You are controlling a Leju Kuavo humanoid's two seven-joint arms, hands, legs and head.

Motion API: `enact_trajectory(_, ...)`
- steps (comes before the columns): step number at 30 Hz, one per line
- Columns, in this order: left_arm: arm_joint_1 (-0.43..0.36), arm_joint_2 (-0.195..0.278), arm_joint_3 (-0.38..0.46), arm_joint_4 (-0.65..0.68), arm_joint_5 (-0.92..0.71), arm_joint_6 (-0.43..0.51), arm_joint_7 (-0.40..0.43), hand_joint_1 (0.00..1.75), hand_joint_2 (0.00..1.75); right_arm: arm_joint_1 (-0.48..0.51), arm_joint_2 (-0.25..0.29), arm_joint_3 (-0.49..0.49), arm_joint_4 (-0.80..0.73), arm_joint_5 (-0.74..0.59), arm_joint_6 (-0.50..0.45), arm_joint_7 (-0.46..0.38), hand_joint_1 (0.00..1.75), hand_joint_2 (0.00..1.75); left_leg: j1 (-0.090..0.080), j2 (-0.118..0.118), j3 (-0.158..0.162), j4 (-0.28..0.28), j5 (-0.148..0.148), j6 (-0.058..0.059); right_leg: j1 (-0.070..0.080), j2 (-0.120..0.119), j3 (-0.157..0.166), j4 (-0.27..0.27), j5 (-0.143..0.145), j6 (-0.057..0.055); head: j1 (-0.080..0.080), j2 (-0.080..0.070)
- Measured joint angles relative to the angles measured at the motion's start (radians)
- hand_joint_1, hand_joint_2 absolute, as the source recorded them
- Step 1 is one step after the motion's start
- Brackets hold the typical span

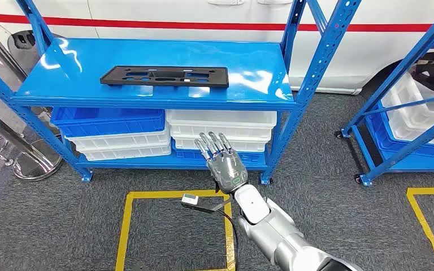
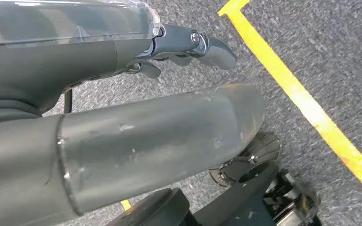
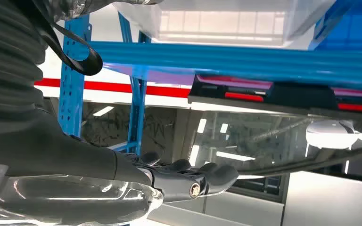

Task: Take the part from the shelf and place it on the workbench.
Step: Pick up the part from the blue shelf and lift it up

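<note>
A flat black part (image 1: 165, 76) with several cut-outs lies on the top board of the blue shelf (image 1: 248, 76), near its front edge; from below, the right wrist view shows it as a dark slab (image 3: 283, 93) on the blue board. My right hand (image 1: 221, 160) is raised in front of the shelf's lower tier, below and a little right of the part, fingers straight and apart, holding nothing. The same fingers (image 3: 202, 174) show stretched out in the right wrist view. My left hand (image 2: 188, 44) hangs over the grey carpet, its fingers loose and empty.
Blue and white bins (image 1: 118, 132) are stacked on the lower tier. A second blue rack (image 1: 412, 113) with white bins stands to the right. Yellow tape squares (image 1: 130, 226) mark the carpet. A white car body (image 1: 215, 17) stands behind the shelf, chrome stool legs (image 1: 22, 158) at left.
</note>
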Motion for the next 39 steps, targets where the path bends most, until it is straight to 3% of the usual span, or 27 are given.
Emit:
enact_trajectory(2, 0.002, 0.0, 0.0, 0.0, 0.0, 0.0, 0.0, 0.0, 0.0, 0.003, -0.001, 0.0, 0.0, 0.0, 0.0, 0.0, 0.0, 1.75, 0.0, -0.001, 0.005, 0.0, -0.005, 0.0, -0.001, 0.0, -0.021, 0.022, 0.005, 0.0, 0.0, 0.0)
enact_trajectory(3, 0.003, 0.0, 0.0, 0.0, 0.0, 0.0, 0.0, 0.0, 0.0, 0.005, -0.002, 0.0, 0.0, 0.0, 0.0, 0.001, 0.0, 1.75, 0.0, -0.001, 0.011, 0.001, -0.01, -0.001, -0.001, 0.0, -0.031, 0.022, 0.021, -0.001, 0.0, 0.0)
enact_trajectory(4, 0.004, 0.0, 0.0, 0.0, 0.0, 0.0, 0.0, 0.0, 0.0, 0.006, -0.003, 0.0, 0.0, 0.0, 0.0, 0.001, 0.0, 1.75, -0.001, -0.002, 0.019, 0.001, -0.016, -0.003, -0.001, 0.0, -0.022, -0.017, 0.057, -0.004, 0.0, 0.0)
enact_trajectory(6, 0.006, -0.002, 0.0, 0.0, 0.0, 0.0, 0.0, 0.0, 0.0, 0.006, -0.003, 0.0, 0.0, 0.0, 0.0, 0.001, 0.0, 1.75, -0.001, -0.003, 0.037, 0.0, -0.03, -0.009, 0.004, -0.001, 0.026, -0.148, 0.139, -0.017, 0.0, 0.0)
enact_trajectory(8, 0.005, -0.005, 0.0, 0.001, 0.0, 0.0, 0.0, 0.0, 0.0, 0.005, -0.003, 0.0, 0.0, 0.0, 0.0, 0.001, 0.0, 1.75, -0.001, -0.003, 0.044, -0.001, -0.042, -0.02, 0.013, -0.003, 0.057, -0.232, 0.162, -0.031, 0.002, 0.0)
enact_trajectory(11, 0.004, -0.006, 0.0, 0.001, 0.0, 0.0, 0.0, 0.0, 0.0, 0.006, -0.005, 0.0, -0.001, 0.0, 0.0, 0.001, 0.0, 1.75, -0.003, -0.002, 0.052, 0.01, -0.048, -0.038, 0.013, -0.001, 0.074, -0.251, 0.154, -0.046, 0.003, 0.0)
enact_trajectory(13, 0.003, -0.006, -0.001, 0.001, 0.0, 0.0, -0.001, 0.0, 0.0, 0.003, -0.005, 0.0, -0.002, 0.0, 0.0, 0.001, 0.0, 1.75, -0.001, -0.001, 0.03, 0.07, -0.059, -0.046, 0.007, 0.0, 0.097, -0.258, 0.146, -0.057, 0.003, 0.0)
enact_trajectory(16, 0.002, -0.006, -0.001, 0.001, 0.0, 0.0, -0.002, 0.0, 0.0, 0.003, -0.004, 0.0, -0.002, 0.0, 0.0, 0.001, 0.0, 1.75, 0.001, -0.001, -0.083, 0.246, -0.122, -0.056, 0.006, 0.0, 0.121, -0.261, 0.125, -0.066, 0.002, 0.0)
enact_trajectory(17, 0.005, -0.006, -0.001, 0.001, 0.0, 0.0, -0.002, 0.0, 0.0, 0.005, -0.004, 0.0, -0.002, 0.0, 0.0, 0.001, 0.0, 1.75, 0.002, -0.001, -0.115, 0.279, -0.134, -0.059, 0.006, 0.001, 0.13, -0.26, 0.116, -0.066, 0.002, 0.0)
enact_trajectory(18, 0.007, -0.006, -0.001, 0.001, 0.0, 0.0, -0.002, 0.0, 0.0, 0.007, -0.004, 0.0, -0.002, 0.0, 0.0, 0.001, 0.0, 1.75, 0.002, -0.001, -0.132, 0.28, -0.125, -0.06, 0.006, 0.003, 0.141, -0.259, 0.106, -0.065, 0.002, 0.0)
enact_trajectory(19, 0.008, -0.006, -0.001, 0.001, 0.0, 0.0, -0.002, 0.0, 0.0, 0.008, -0.004, 0.0, -0.002, 0.0, 0.0, 0.001, 0.0, 1.75, 0.002, 0.0, -0.131, 0.245, -0.094, -0.06, 0.006, 0.004, 0.153, -0.258, 0.095, -0.063, 0.002, 0.0)
enact_trajectory(21, 0.009, -0.005, -0.001, 0.001, 0.0, 0.0, -0.002, 0.0, 0.0, 0.008, -0.004, 0.0, -0.002, 0.0, 0.0, 0.001, 0.0, 1.75, 0.001, 0.001, -0.099, 0.117, -0.001, -0.055, 0.006, 0.005, 0.181, -0.256, 0.071, -0.056, 0.003, 0.0)
enact_trajectory(22, 0.008, -0.004, -0.001, 0.001, 0.0, 0.0, -0.002, 0.0, 0.0, 0.007, -0.003, 0.0, -0.002, 0.0, 0.0, 0.002, 0.0, 1.75, -0.002, 0.003, -0.083, 0.066, 0.023, -0.049, 0.007, 0.005, 0.191, -0.255, 0.061, -0.05, 0.003, 0.0)
enact_trajectory(23, 0.008, -0.004, -0.001, 0.001, 0.0, 0.0, -0.002, 0.0, 0.0, 0.006, -0.003, 0.0, -0.002, 0.0, 0.0, 0.002, 0.0, 1.75, -0.005, 0.003, -0.073, 0.033, 0.036, -0.042, 0.007, 0.005, 0.197, -0.257, 0.051, -0.043, 0.003, 0.0)
enact_trajectory(26, 0.01, -0.004, -0.001, 0.001, 0.0, 0.0, -0.002, 0.0, 0.0, 0.005, -0.002, 0.0, -0.003, 0.0, 0.0, 0.002, 0.0, 1.75, -0.006, 0.001, -0.051, 0.012, 0.025, -0.018, 0.009, 0.005, 0.208, -0.25, 0.045, -0.025, 0.003, 0.0)
enact_trajectory(28, 0.01, -0.004, -0.001, 0.001, 0.0, 0.0, -0.003, 0.0, 0.0, 0.002, -0.002, 0.0, -0.005, 0.0, 0.0, 0.003, 0.0, 1.75, -0.003, -0.001, -0.023, 0.002, 0.015, -0.003, 0.007, 0.002, 0.177, -0.182, 0.048, -0.016, 0.003, 0.0)
enact_trajectory(29, 0.009, -0.004, -0.001, 0.001, 0.0, 0.0, -0.003, 0.0, 0.0, 0.002, -0.002, 0.0, -0.006, 0.0, 0.0, 0.003, 0.0, 1.75, -0.003, -0.001, -0.009, -0.002, 0.007, 0.002, 0.005, 0.001, 0.139, -0.123, 0.042, -0.012, 0.003, 0.0)
enact_trajectory(31, 0.008, -0.004, -0.001, 0.001, 0.0, 0.0, -0.004, 0.0, 0.0, 0.005, -0.003, 0.001, -0.006, 0.0, 0.0, 0.006, 0.0, 1.75, -0.003, -0.003, 0.018, -0.004, -0.015, 0.007, 0.005, 0.0, 0.044, -0.008, 0.002, -0.005, 0.003, 0.0)
enact_trajectory(33, 0.011, -0.004, -0.001, 0.001, 0.0, 0.0, -0.004, 0.0, 0.0, 0.01, -0.004, 0.001, -0.006, 0.0, 0.0, 0.01, 0.0, 1.75, -0.003, -0.005, 0.052, -0.005, -0.044, 0.006, 0.006, 0.0, -0.022, 0.023, -0.038, -0.006, 0.003, 0.0)
enact_trajectory(34, 0.012, -0.004, -0.001, 0.001, 0.0, 0.0, -0.004, 0.0, 0.0, 0.011, -0.004, 0.001, -0.006, 0.0, 0.0, 0.012, 0.0, 1.75, -0.004, -0.007, 0.073, -0.005, -0.059, 0.004, 0.008, 0.0, -0.036, -0.003, -0.033, -0.011, 0.003, 0.0)
enact_trajectory(35, 0.013, -0.004, -0.001, 0.001, 0.0, 0.0, -0.005, 0.0, 0.0, 0.012, -0.005, 0.0, -0.006, 0.0, 0.0, 0.013, 0.0, 1.75, -0.006, -0.008, 0.095, -0.006, -0.075, 0.003, 0.011, 0.0, -0.039, -0.053, 0.002, -0.02, 0.003, 0.0)
enact_trajectory(37, 0.016, -0.008, -0.001, 0.003, 0.0, 0.0, -0.005, 0.0, 0.0, 0.014, -0.008, 0.0, -0.006, 0.0, 0.0, 0.014, 0.0, 1.75, -0.008, -0.011, 0.134, -0.008, -0.108, -0.001, 0.025, 0.004, -0.035, -0.175, 0.154, -0.047, 0.003, 0.0)
enact_trajectory(38, 0.015, -0.01, -0.001, 0.004, 0.001, 0.0, -0.005, 0.0, 0.0, 0.017, -0.011, 0.0, -0.006, 0.0, 0.0, 0.014, 0.0, 1.75, -0.008, -0.013, 0.151, -0.013, -0.124, -0.006, 0.034, 0.007, -0.03, -0.215, 0.215, -0.06, 0.002, 0.0)
enact_trajectory(39, 0.014, -0.012, -0.001, 0.005, 0.001, 0.0, -0.006, 0.0, 0.0, 0.018, -0.013, 0.0, -0.007, 0.0, 0.0, 0.014, 0.0, 1.75, -0.009, -0.015, 0.168, -0.015, -0.132, -0.011, 0.041, 0.01, -0.024, -0.239, 0.25, -0.071, 0.002, 0.0)
